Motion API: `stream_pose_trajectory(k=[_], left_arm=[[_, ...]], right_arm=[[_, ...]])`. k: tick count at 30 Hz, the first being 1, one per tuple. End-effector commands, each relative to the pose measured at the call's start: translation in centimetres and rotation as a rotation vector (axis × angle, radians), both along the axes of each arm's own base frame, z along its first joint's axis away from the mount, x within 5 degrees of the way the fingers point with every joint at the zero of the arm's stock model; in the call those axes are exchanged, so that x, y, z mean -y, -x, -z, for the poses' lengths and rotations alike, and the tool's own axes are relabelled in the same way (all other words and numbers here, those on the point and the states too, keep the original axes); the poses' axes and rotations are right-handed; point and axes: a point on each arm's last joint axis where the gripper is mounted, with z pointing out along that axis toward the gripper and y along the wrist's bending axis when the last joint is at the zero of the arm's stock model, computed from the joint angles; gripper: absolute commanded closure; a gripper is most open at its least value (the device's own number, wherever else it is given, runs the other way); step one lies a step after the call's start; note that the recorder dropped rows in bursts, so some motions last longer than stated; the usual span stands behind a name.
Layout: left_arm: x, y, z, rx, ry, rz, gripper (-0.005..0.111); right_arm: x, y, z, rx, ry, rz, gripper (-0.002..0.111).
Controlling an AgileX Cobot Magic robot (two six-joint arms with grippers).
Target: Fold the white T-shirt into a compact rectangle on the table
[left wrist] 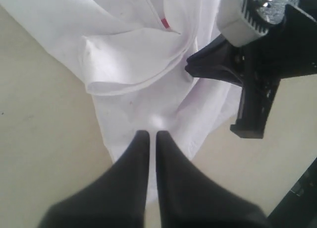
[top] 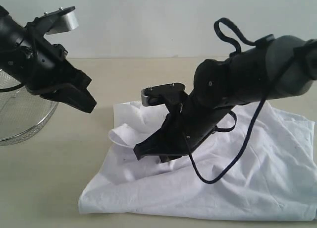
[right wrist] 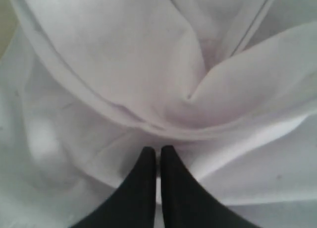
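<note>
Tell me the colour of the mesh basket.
Silvery metal mesh basket; clearest in the exterior view.

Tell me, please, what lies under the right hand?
The rumpled white T-shirt lies under the shut right hand. The table beneath that cloth is hidden.

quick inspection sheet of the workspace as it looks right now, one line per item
surface: pale beige table, matte, no spills seen
job's things: white T-shirt lies crumpled in loose folds, not yet a rectangle
clutter: wire-mesh basket on the table, left of the shirt
grippers: left gripper shut, raised, holding nothing; right gripper shut, tips down at the cloth, unclear whether it pinches any
cables: black cable loops from the right arm over the shirt
surroundings: plain pale wall behind
</note>
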Motion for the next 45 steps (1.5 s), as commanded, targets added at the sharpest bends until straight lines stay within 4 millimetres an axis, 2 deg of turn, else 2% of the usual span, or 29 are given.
stream_pose_trajectory(k=[1,5,9,13,16,21,23,26,29,31,34,35,38,40,45], left_arm=[[0.0,0.1,-0.1,-0.001,0.008,-0.008,0.102],[0.1,0.1,-0.1,-0.004,0.017,-0.011,0.102],[0.2,0.2,-0.2,-0.01,0.032,-0.018,0.102],[0.2,0.2,-0.1,-0.025,0.032,-0.024,0.102],[0.2,0.3,-0.1,-0.031,0.032,-0.024,0.102],[0.1,0.5,0.0,-0.047,0.024,-0.009,0.102],[0.1,1.0,0.6,-0.062,0.009,0.04,0.102],[0.0,1.0,2.1,-0.048,-0.021,0.132,0.102],[0.1,-0.1,3.4,0.022,-0.043,0.152,0.101],[0.2,-0.8,4.0,0.082,-0.059,0.191,0.095],[0.3,-2.1,5.1,0.19,-0.09,0.251,0.075],[0.4,-2.4,5.5,0.213,-0.103,0.278,0.065],[0.4,-2.7,6.5,0.254,-0.133,0.393,0.047],[0.6,-2.9,7.0,0.261,-0.13,0.431,0.044],[0.7,-3.4,8.5,0.311,-0.16,0.546,0.045]], right_arm=[[-0.5,-1.4,0.0,0.071,-0.036,0.05,0.108],[-1.1,-4.0,-0.7,0.117,-0.072,0.091,0.108],[-1.5,-7.4,-2.8,0.208,-0.131,0.135,0.108],[-0.5,-9.7,-5.0,0.26,-0.173,0.193,0.108],[0.6,-10.2,-5.6,0.218,-0.174,0.225,0.108],[1.3,-9.0,-4.3,0.117,-0.067,0.081,0.108],[1.5,-8.5,-4.2,0.11,-0.06,0.075,0.108],[1.9,-7.6,-5.4,0.156,-0.067,0.07,0.108],[2.6,-6.4,-6.8,0.184,-0.074,0.074,0.108],[3.1,-5.4,-7.3,0.19,-0.076,0.079,0.108],[3.8,-3.9,-8.2,0.208,-0.086,0.093,0.108],[4.0,-3.4,-8.6,0.222,-0.09,0.096,0.108],[5.0,-2.0,-9.7,0.242,-0.096,0.105,0.108],[5.6,-1.3,-9.9,0.24,-0.097,0.118,0.108],[7.2,-0.3,-10.1,0.243,-0.09,0.148,0.108]])
